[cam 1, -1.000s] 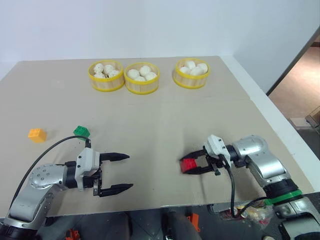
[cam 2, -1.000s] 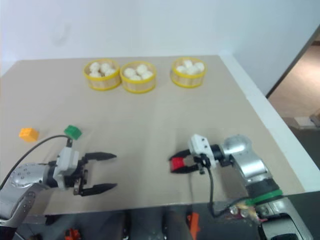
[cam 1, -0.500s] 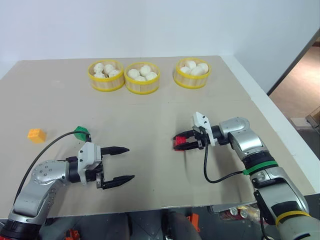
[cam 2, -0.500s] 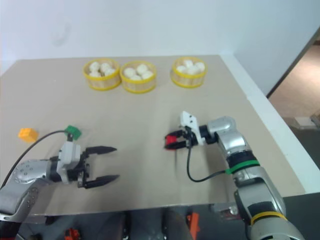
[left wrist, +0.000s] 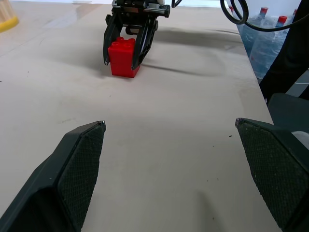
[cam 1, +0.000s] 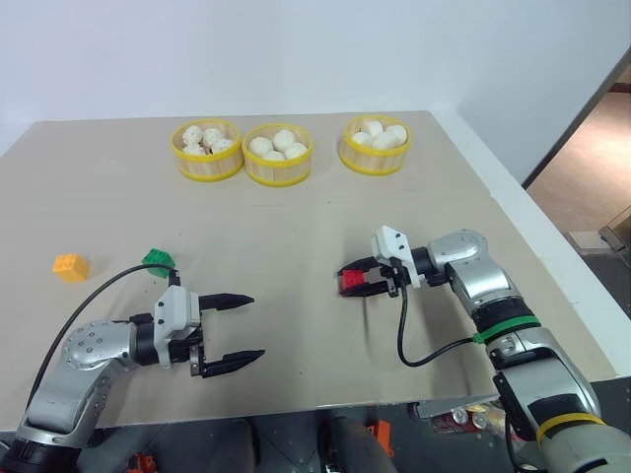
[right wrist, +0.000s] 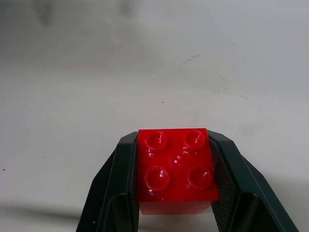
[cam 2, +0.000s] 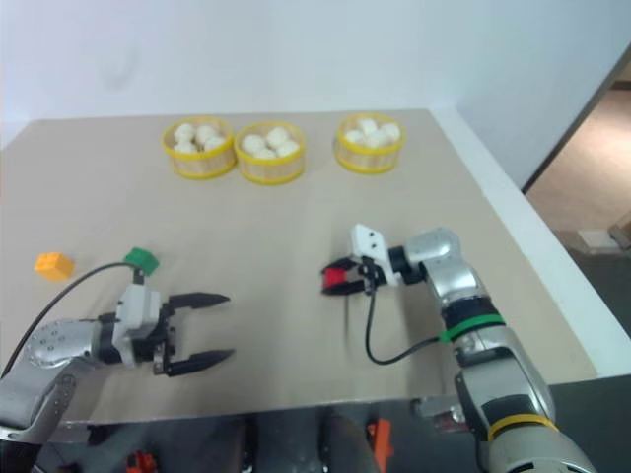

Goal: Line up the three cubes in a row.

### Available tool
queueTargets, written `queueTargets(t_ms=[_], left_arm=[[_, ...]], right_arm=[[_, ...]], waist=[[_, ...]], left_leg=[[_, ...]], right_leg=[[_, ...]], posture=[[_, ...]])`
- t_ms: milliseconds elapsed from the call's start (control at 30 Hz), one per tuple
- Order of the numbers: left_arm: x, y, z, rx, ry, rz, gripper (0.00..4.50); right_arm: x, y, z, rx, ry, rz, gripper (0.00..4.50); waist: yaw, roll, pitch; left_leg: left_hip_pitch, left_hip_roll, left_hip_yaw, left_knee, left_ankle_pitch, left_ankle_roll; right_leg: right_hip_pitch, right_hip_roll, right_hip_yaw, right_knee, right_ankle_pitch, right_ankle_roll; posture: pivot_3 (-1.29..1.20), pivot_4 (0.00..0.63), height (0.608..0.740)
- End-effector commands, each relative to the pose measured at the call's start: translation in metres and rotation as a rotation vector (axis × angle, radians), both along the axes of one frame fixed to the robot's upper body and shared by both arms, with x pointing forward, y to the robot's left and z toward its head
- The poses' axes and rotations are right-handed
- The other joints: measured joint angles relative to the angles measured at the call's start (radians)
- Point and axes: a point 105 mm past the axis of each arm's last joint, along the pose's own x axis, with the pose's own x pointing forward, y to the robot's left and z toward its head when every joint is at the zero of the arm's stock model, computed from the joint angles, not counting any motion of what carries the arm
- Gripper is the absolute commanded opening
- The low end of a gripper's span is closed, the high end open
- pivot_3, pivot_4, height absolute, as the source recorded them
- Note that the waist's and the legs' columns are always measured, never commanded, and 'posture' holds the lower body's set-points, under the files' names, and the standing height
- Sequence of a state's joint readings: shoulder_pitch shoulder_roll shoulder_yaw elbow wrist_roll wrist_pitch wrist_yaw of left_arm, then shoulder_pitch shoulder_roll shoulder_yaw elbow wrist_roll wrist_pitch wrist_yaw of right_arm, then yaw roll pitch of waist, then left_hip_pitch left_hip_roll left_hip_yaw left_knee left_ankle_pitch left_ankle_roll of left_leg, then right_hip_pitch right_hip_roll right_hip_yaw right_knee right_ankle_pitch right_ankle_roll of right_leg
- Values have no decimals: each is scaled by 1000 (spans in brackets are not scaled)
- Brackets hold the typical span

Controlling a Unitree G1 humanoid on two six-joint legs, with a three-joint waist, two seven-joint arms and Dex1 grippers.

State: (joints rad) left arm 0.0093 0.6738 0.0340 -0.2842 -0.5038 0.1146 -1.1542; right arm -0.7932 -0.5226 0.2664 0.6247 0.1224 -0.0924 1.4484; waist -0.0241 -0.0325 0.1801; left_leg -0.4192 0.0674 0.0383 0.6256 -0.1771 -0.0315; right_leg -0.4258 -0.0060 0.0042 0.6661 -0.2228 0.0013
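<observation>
My right gripper (cam 1: 351, 280) is shut on the red cube (cam 1: 352, 280) near the middle of the table, pointing left; the wrist view has the studded red cube (right wrist: 175, 171) clamped between both fingers, resting on or just above the tabletop. The green cube (cam 1: 158, 262) sits at the left, just beyond my left arm's cable. Further left lies the orange-yellow cube (cam 1: 70, 266). My left gripper (cam 1: 245, 327) stands open near the front edge with nothing between its fingers, pointing right toward the red cube (left wrist: 122, 58).
Three yellow-rimmed baskets of white buns (cam 1: 277, 154) stand in a row at the back of the tan table (cam 1: 315, 217). The table's right edge (cam 1: 532, 227) drops to the floor. Water bottles (left wrist: 270, 34) show beyond the table in the left wrist view.
My right gripper has carried the red cube forward and slightly left, away from the front edge. The left gripper has stayed where it was, still open.
</observation>
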Motion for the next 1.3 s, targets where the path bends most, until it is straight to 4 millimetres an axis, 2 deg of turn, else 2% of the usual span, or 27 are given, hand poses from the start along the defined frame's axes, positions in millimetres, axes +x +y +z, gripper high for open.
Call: queueTargets(t_ms=[33, 100, 233, 267, 400, 500, 600, 667, 900, 1000, 1300], left_arm=[[2, -2, 4, -2, -28, -2, 4500], [4, -1, 3, -4, -22, 11, 4500], [8, 2, 6, -31, -9, 63, 4500], [11, 5, 7, -38, -9, 92, 4500], [23, 23, 17, -75, -21, 253, 4500], [33, 41, 27, -102, -35, 420, 4500], [47, 74, 33, -88, -56, 704, 4500], [55, 94, 32, -61, -54, 852, 4500], [61, 109, 40, -123, -80, 956, 4500], [65, 109, 37, -117, -71, 945, 4500], [79, 127, 31, -100, -70, 992, 4500]], right_arm=[[-1, -1, -2, -10, 11, 8, 2328], [-3, 0, 0, 0, 21, 20, 2823], [-4, 3, 10, 35, 8, 30, 4271], [-4, 5, 15, 52, -2, 30, 4482], [-5, 11, 38, 138, -28, 13, 4482], [-8, 16, 65, 255, -14, -25, 4482], [-21, 20, 94, 369, 16, -39, 4482], [-29, 23, 101, 419, 49, -47, 4482], [-40, 28, 101, 470, 121, -77, 4482], [-41, 31, 96, 462, 102, -84, 4482], [-39, 33, 91, 436, 1, -104, 4482]], waist=[[0, 0, 0], [2, 0, 0], [2, 0, 0], [2, 0, 0], [1, 0, 0], [2, 0, 0], [3, 0, 0], [3, 0, 0], [3, 0, 0], [3, 0, 0], [3, 0, 0]], left_leg=[[0, 0, 0, 0, 0, 0], [0, 0, 0, 0, 0, 0], [-1, 0, 1, 0, 0, 0], [-1, 0, 1, 0, 0, 0], [-1, 0, 1, 0, 0, 0], [-1, 1, 0, 0, 0, 0], [-1, 1, 0, 0, 0, 0], [-1, 1, 0, -1, 0, 0], [-2, 0, 0, 0, 0, 0], [-2, 0, 1, 0, 0, 0], [-2, 0, 1, -1, 0, 0]], right_leg=[[0, 0, 0, 0, 0, -1], [0, 0, 0, 0, 0, -1], [-1, 0, 2, 0, 0, 1], [-1, 0, 2, 0, 1, 1], [-1, 0, 2, 0, 1, 2], [-1, 0, 1, 0, 1, 1], [-1, 0, 1, 0, 1, 2], [-1, 0, 1, 0, 0, 2], [-1, -1, 1, 0, 0, 1], [-1, -1, 1, 0, 0, 0], [-2, 0, 1, 0, 1, 2]], posture=[[0, 150, 740], [0, 150, 740], [0, 150, 740], [0, 150, 740], [0, 150, 740], [0, 150, 740], [0, 150, 740], [0, 150, 740], [0, 150, 740], [0, 150, 740], [0, 150, 740]])
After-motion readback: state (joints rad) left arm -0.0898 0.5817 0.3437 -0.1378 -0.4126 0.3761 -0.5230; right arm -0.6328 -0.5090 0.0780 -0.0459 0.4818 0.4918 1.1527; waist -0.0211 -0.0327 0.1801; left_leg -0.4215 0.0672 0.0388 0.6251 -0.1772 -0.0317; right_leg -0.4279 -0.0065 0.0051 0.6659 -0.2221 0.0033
